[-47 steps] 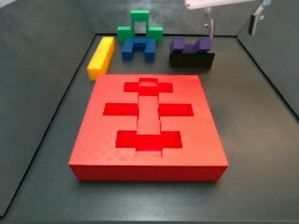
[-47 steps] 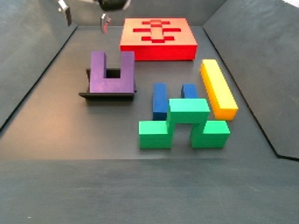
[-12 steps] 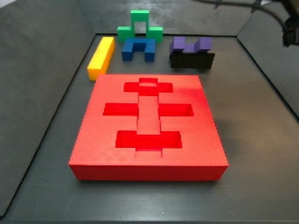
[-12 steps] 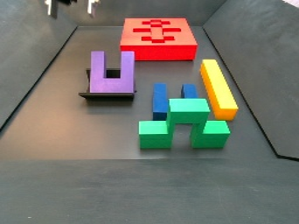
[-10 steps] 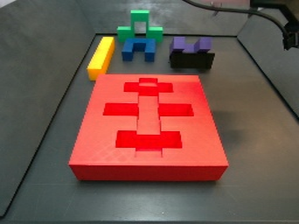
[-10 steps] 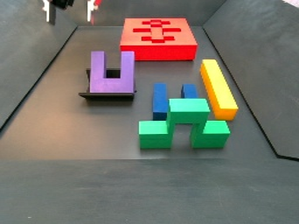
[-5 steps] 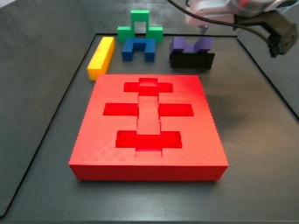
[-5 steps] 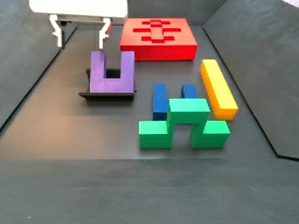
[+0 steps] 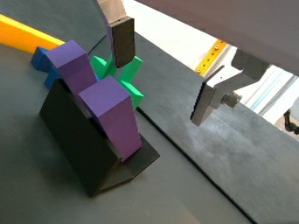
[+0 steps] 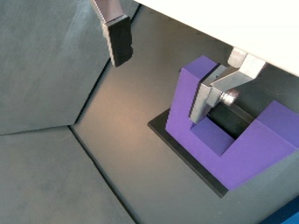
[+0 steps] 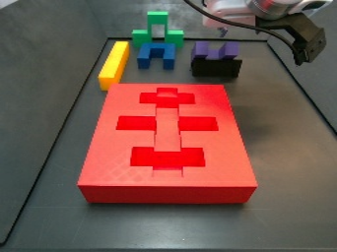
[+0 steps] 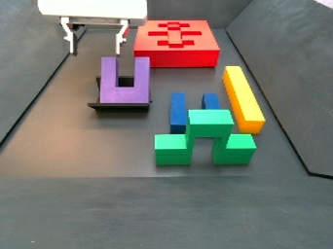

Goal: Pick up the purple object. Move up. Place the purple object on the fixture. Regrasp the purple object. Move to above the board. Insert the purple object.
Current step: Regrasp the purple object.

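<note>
Dark grey flooring with raised side walls frames everything you see in both side views. Your gripper [image 12: 95, 39] hangs above the floor with its two fingers spread wide and nothing between them; in a wrist view one finger [image 10: 119, 39] and its partner are well apart, with bare floor showing in the gap.

Just below and beside the gripper sits the purple object [image 12: 125, 79], lying in the recessed top of the fixture [image 12: 120, 104], its two prongs pointing toward the board [image 12: 177, 42]. In a wrist view the purple object [image 10: 233, 131] lies close beside one fingertip, not between the pair. The board is off to the gripper's side, near it but clear of the fixture.

Farther from the gripper, past the fixture, you have a blue block [image 12: 192, 109], a green block [image 12: 204, 135] and a long yellow bar [image 12: 242, 96] clustered together. In a side view, the purple object [image 11: 215, 50] is just under the gripper [image 11: 224, 32].
</note>
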